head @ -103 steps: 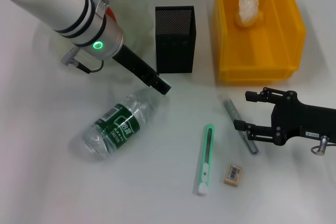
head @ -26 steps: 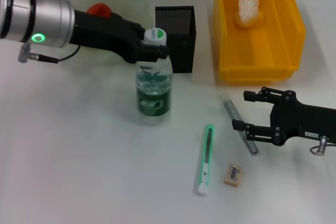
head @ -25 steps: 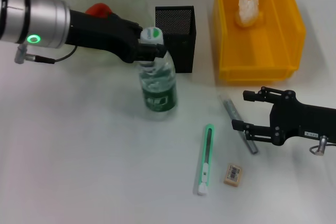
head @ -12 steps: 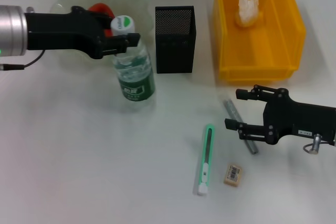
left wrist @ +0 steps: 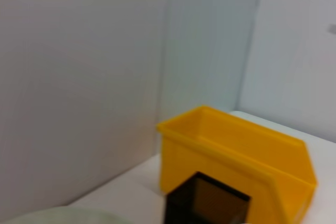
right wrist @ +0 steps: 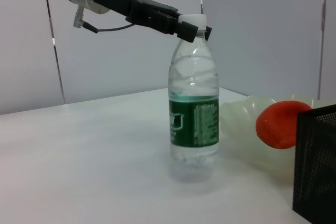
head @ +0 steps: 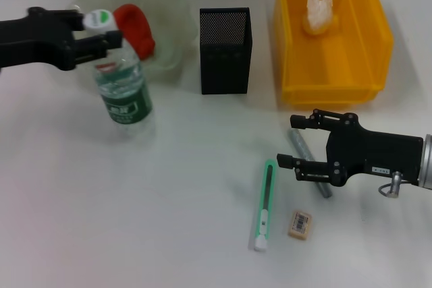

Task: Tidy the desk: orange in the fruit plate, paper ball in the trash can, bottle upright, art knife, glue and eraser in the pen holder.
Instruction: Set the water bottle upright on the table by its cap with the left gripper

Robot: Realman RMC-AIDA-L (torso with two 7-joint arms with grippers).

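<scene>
1. Two pincers are at work on the white tabletop (head: 81, 220). I take the black mesh pen holder (head: 225, 50) as the landmark for all places.
2. To the right of the pen holder stands the yellow trash can (head: 331, 85), with the paper ball (head: 318, 11) inside, near its far wall.
3. To the left of the pen holder lies the pale green fruit plate (head: 169, 15), and the orange (head: 135, 26) rests in it.
4. The bottle (head: 120, 79) stands upright, left of the pen holder and just in front of the plate. Its long axis is vertical, the white cap on top, the green label low on the body.
5. The left pincer (head: 101, 35) comes in from the far left and is closed around the bottle's cap and neck; the right wrist view shows this grip too.
6. In front of the pen holder and to its right lies the grey glue stick (head: 302, 155). Its long axis runs away from the robot, leaning a little left.
7. The right pincer (head: 293, 141) has its fingers spread wide, one on each end side of the glue stick, and holds nothing.
8. The green art knife (head: 265, 204) lies in front of the pen holder, its long axis nearly away from the robot, white end nearest. The eraser (head: 299, 224) lies just right of that end.
</scene>
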